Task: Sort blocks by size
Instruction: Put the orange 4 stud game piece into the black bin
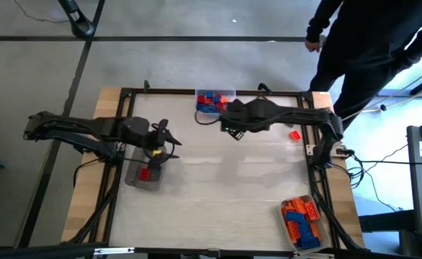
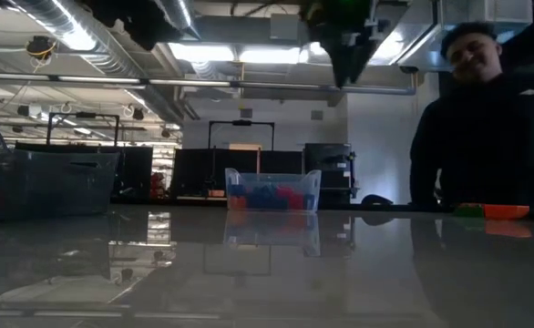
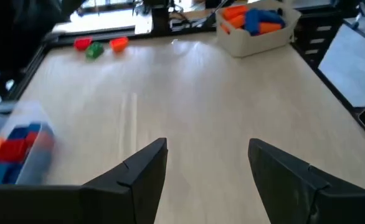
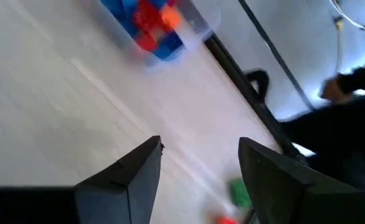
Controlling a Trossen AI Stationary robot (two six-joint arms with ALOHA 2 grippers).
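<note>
Loose blocks lie on the table near its right edge: a red one (image 1: pixel 295 134), and in the left wrist view a red (image 3: pixel 82 43), a green (image 3: pixel 95 50) and an orange block (image 3: pixel 119 43) in a row. My left gripper (image 3: pixel 207 162) hangs open over the table's left part, above a clear tray (image 1: pixel 142 175) that holds a red block. My right gripper (image 4: pixel 201 162) hangs open above the table next to the far tray (image 1: pixel 214 101) of blue and red blocks. Neither gripper has anything between its fingers.
A third tray (image 1: pixel 304 219) with orange and blue blocks stands at the near right corner. A person in dark clothes (image 1: pixel 362 50) stands beyond the far right corner. The middle of the table (image 1: pixel 225 180) is bare, with a whitish covering.
</note>
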